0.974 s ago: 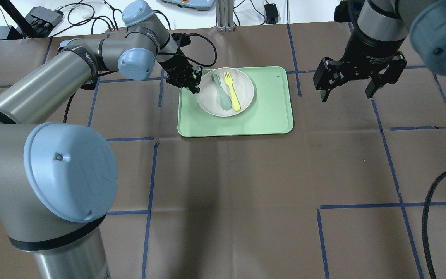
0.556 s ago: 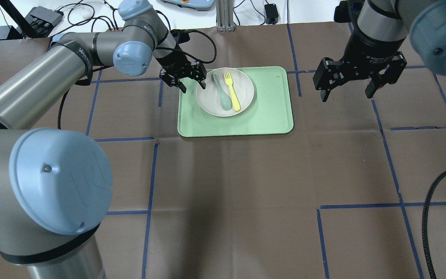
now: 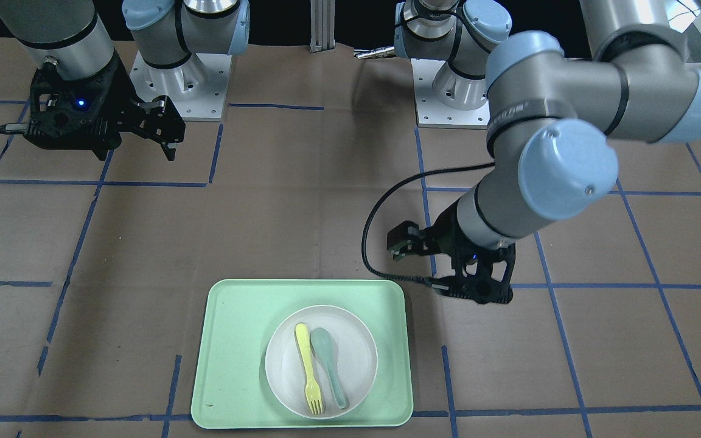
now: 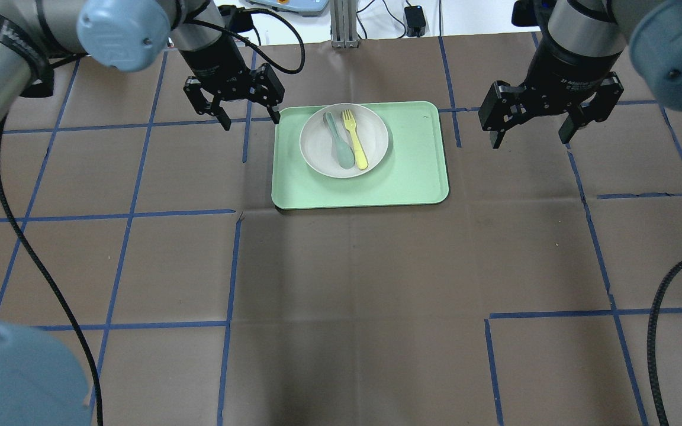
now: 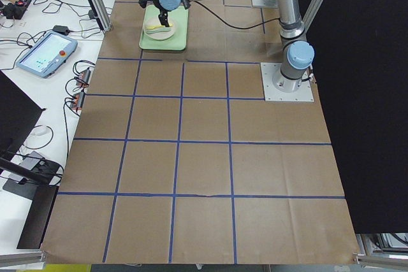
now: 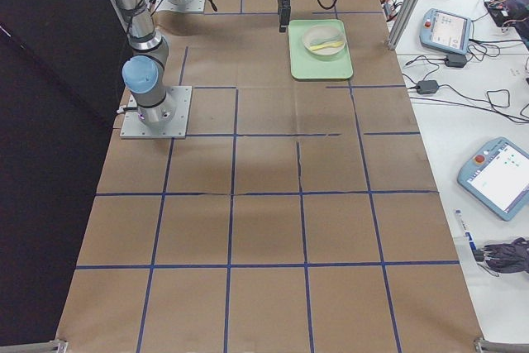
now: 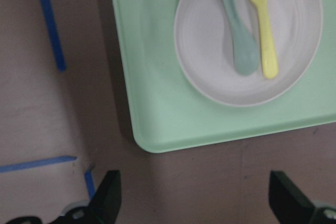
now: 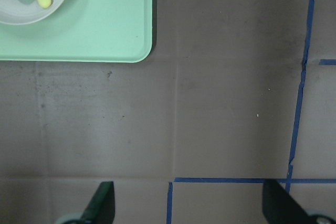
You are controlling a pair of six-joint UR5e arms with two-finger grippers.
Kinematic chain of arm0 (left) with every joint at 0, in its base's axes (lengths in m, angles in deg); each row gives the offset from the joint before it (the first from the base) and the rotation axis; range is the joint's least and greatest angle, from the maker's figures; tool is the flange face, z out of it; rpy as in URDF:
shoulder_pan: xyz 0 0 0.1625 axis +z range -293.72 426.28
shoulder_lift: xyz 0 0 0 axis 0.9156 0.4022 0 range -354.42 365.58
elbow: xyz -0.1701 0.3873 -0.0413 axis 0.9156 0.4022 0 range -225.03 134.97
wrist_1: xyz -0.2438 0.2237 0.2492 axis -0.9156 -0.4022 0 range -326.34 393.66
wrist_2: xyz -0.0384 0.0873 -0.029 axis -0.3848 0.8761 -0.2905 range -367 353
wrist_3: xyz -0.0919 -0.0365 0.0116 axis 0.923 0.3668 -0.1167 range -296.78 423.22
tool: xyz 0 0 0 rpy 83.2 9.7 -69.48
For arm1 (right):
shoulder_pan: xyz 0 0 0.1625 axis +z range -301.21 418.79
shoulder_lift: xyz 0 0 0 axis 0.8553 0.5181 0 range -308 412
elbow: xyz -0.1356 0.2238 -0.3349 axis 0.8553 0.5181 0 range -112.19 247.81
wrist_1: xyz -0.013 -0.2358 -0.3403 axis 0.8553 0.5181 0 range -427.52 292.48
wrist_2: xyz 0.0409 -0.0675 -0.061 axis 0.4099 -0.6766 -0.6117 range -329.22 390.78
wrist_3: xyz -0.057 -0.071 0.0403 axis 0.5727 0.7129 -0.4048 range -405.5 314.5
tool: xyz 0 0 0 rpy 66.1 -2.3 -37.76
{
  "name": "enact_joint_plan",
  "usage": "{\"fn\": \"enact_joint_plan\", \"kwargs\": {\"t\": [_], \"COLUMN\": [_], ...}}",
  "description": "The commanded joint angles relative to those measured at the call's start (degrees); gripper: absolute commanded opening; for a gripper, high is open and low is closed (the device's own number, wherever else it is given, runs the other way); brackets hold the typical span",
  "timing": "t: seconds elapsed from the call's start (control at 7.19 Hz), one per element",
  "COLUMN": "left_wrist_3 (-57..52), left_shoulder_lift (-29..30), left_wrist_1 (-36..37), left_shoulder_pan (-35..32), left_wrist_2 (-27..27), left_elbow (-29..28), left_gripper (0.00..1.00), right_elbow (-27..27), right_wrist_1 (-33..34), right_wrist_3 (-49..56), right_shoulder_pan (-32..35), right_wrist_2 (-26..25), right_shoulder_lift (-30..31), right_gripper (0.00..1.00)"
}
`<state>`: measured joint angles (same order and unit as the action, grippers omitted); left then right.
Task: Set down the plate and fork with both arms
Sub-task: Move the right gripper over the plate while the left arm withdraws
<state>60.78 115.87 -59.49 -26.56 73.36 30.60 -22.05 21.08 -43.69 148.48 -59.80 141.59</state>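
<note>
Shows the plate (image 4: 375, 137) at upper centre on the green tray (image 4: 412, 171), carrying the fork (image 4: 355, 138) beside the grey-green spoon (image 4: 337, 142); flanked by left gripper (image 4: 250, 122) and right gripper (image 4: 530, 142), both spread wide, empty

Robotics lab, test cell. Bench (image 4: 353, 307) papered brown, gridded with blue tape (image 5: 178, 157). Jointed industrial arms (image 3: 557, 109) bolted down on steel base plates (image 3: 207, 85). Teach pendants (image 6: 502, 175) parked on white side tables (image 6: 463, 146). Black cables (image 4: 650, 355) trailing across bench. Aluminium extrusion posts (image 4: 339, 23) at bench edge; black curtain (image 5: 370, 93) along one side.
</note>
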Motion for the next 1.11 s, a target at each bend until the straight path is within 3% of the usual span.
{"fn": "enact_joint_plan", "kwargs": {"t": [0.0,0.28,0.7,0.97], "left_wrist_3": [-2.1,-10.0,-10.0,-9.6], "left_shoulder_lift": [-11.2,-17.1,-21.7,-21.2], "left_wrist_1": [-10.7,-12.7,-13.6,-13.4], "left_shoulder_pan": [1.2,2.2,5.2,5.0], "left_wrist_2": [2.1,2.3,2.2,2.3], "left_elbow": [0.0,2.3,6.8,8.9], "left_gripper": [0.99,0.99,1.0,1.0], "right_elbow": [0.2,3.3,15.0,22.0], "right_wrist_1": [2.4,6.3,7.3,9.3], "right_wrist_3": [-1.5,-7.5,-14.0,-16.8], "right_shoulder_pan": [0.5,3.4,11.4,15.2], "right_wrist_2": [0.1,1.2,1.4,1.5], "right_shoulder_lift": [-1.4,-7.6,-21.5,-29.6], "right_gripper": [1.0,1.0,1.0,1.0]}}
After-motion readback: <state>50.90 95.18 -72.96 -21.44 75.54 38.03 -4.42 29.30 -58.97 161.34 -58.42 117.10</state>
